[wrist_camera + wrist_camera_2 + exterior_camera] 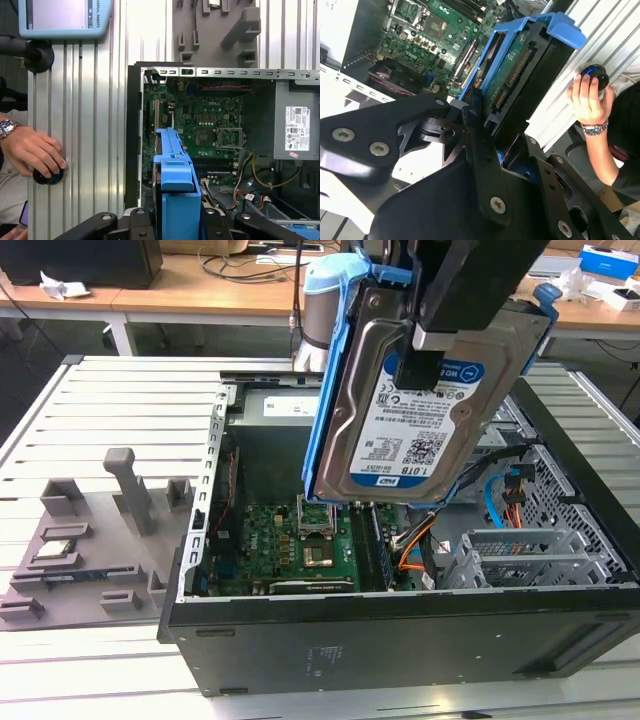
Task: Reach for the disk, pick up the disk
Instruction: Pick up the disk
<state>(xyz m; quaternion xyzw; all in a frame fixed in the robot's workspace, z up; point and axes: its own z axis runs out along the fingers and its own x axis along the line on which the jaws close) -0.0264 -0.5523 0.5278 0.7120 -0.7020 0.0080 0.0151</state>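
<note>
Item: flat silver metal disk (420, 410), white-and-blue label, blue plastic bracket; I see my black gripper (425, 345) clamped on it, lifted above the open black computer case (400, 635) holding a green motherboard (300, 540).

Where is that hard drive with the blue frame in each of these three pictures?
Exterior view: the disk hangs label-out above the open computer case.
Second wrist view: the disk, seen edge-on, upper middle.
First wrist view: its blue bracket, low centre.
Shared landmark: green motherboard.
</note>
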